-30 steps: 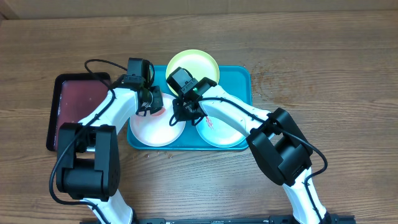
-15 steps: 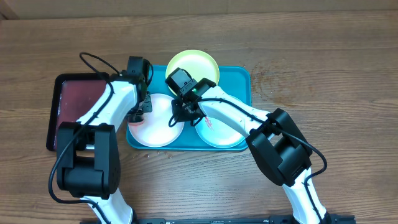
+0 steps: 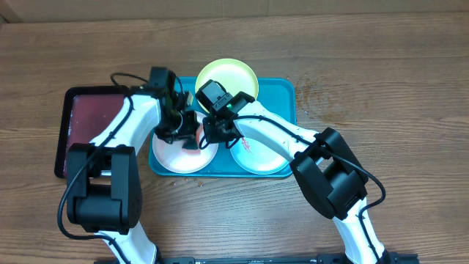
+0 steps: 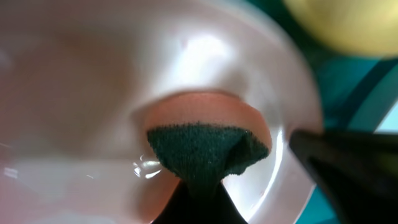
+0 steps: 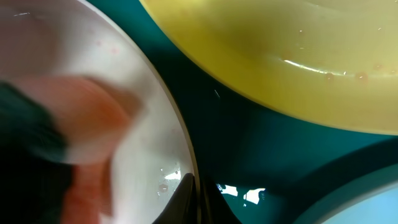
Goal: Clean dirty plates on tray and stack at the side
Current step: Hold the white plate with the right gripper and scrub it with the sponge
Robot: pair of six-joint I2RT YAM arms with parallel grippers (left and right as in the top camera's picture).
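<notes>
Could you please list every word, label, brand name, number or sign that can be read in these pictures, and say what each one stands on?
None: no word, label, number or sign can be read in any view.
The white plate, yellow-green plate, aqua plate, teal tray, dark red tray and sponge all look plain, with no print on them.

— Where can a hand pass?
— Right of the tray (image 3: 283, 101) the table (image 3: 381, 95) is free. Over the white plate (image 3: 167, 155), the left gripper (image 3: 187, 138) with its sponge (image 4: 202, 149) and the right gripper (image 3: 219, 135) crowd close. The dark red tray (image 3: 88, 121) blocks the left.
</notes>
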